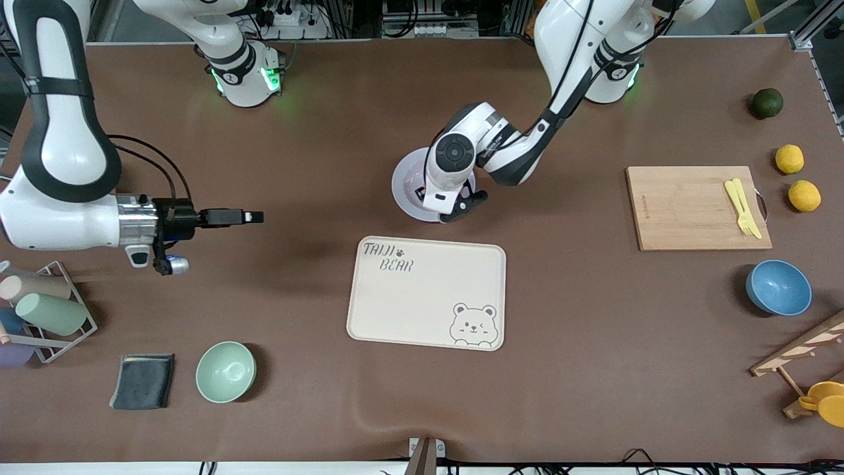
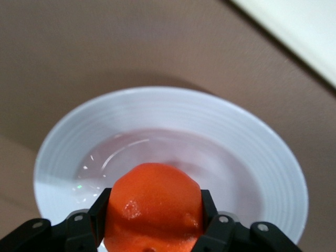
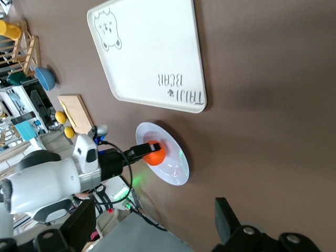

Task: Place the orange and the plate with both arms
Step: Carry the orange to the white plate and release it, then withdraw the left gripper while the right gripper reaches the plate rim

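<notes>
The pale lavender-white plate (image 1: pixel 403 185) lies on the table, farther from the front camera than the bear tray. My left gripper (image 1: pixel 463 207) is over the plate and shut on the orange (image 2: pixel 155 207), holding it low over the plate's (image 2: pixel 262 157) shallow centre. I cannot tell whether the orange touches the plate. In the front view the wrist hides the orange. The right wrist view shows the orange (image 3: pixel 153 152) on or just over the plate (image 3: pixel 177 167). My right gripper (image 1: pixel 254 216) is open and empty above bare table toward the right arm's end, and is moving.
The cream bear tray (image 1: pixel 428 290) lies mid-table. Toward the left arm's end are a cutting board (image 1: pixel 692 208) with a yellow fork, two lemons (image 1: pixel 789 158), a dark green fruit (image 1: pixel 767 103) and a blue bowl (image 1: pixel 779 287). A green bowl (image 1: pixel 225 372), grey cloth (image 1: pixel 142 381) and cup rack (image 1: pixel 46 310) sit toward the right arm's end.
</notes>
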Controlling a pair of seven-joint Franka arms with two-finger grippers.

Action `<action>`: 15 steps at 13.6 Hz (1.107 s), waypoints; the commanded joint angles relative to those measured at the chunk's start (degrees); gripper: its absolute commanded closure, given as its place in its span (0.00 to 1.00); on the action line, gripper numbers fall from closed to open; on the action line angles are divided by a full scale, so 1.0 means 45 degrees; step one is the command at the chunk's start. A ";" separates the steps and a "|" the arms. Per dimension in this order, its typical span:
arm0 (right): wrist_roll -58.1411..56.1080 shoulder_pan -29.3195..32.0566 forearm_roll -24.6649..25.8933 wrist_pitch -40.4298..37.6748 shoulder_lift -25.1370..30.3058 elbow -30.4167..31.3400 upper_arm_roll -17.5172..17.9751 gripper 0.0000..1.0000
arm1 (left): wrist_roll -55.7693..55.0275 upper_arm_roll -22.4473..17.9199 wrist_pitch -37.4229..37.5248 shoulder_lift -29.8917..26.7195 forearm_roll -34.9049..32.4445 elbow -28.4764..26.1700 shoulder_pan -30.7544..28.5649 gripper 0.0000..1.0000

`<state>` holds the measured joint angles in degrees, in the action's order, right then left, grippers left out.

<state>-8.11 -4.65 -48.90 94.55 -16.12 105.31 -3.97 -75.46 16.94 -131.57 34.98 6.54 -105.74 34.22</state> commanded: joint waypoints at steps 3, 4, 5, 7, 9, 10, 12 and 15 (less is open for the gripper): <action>-0.0520 -0.0685 -0.0947 0.0374 -0.0518 0.0444 -0.0016 0.00 | -0.0339 -0.0211 -0.0079 0.0040 -0.0549 0.0295 0.0286 0.00; -0.1064 -0.0667 -0.1202 0.0394 -0.0577 0.0678 -0.0016 0.00 | -0.0475 -0.0211 -0.0040 -0.0193 -0.1174 0.0315 0.0093 0.00; -0.1747 -0.0589 -0.1475 0.0375 -0.0790 0.0777 -0.0016 0.00 | -0.0650 -0.0211 0.0057 -0.0582 -0.1257 0.0257 -0.0141 0.00; -0.2377 -0.0704 -0.2390 0.0471 -0.1123 0.1070 -0.0016 0.00 | -0.0711 -0.0230 0.0892 -0.1654 -0.1336 0.0236 -0.0416 0.00; -0.2417 -0.0959 -0.2493 0.0804 -0.1047 0.1343 -0.0035 0.00 | -0.0556 -0.0250 0.1676 -0.2904 -0.1356 0.0257 -0.1039 0.00; -0.2824 -0.0998 -0.2532 0.1095 -0.1124 0.1538 -0.0016 0.00 | -0.0438 -0.0250 0.2027 -0.3509 -0.1375 0.0256 -0.1448 0.00; -0.5064 -0.1192 -0.3520 0.2304 -0.1124 0.2511 0.0023 0.00 | 0.0048 -0.0250 0.2653 -0.4546 -0.2345 0.0276 -0.2288 0.00; -0.6303 -0.2167 -0.5285 0.3474 -0.1086 0.3471 0.0004 0.00 | 0.2190 -0.0230 0.3804 -0.5855 -0.3035 0.0373 -0.3791 0.00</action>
<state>-33.55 -11.50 -69.22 106.40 -21.92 118.05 -3.53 -70.71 15.51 -116.93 12.64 -5.55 -102.68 20.56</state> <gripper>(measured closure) 0.000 0.000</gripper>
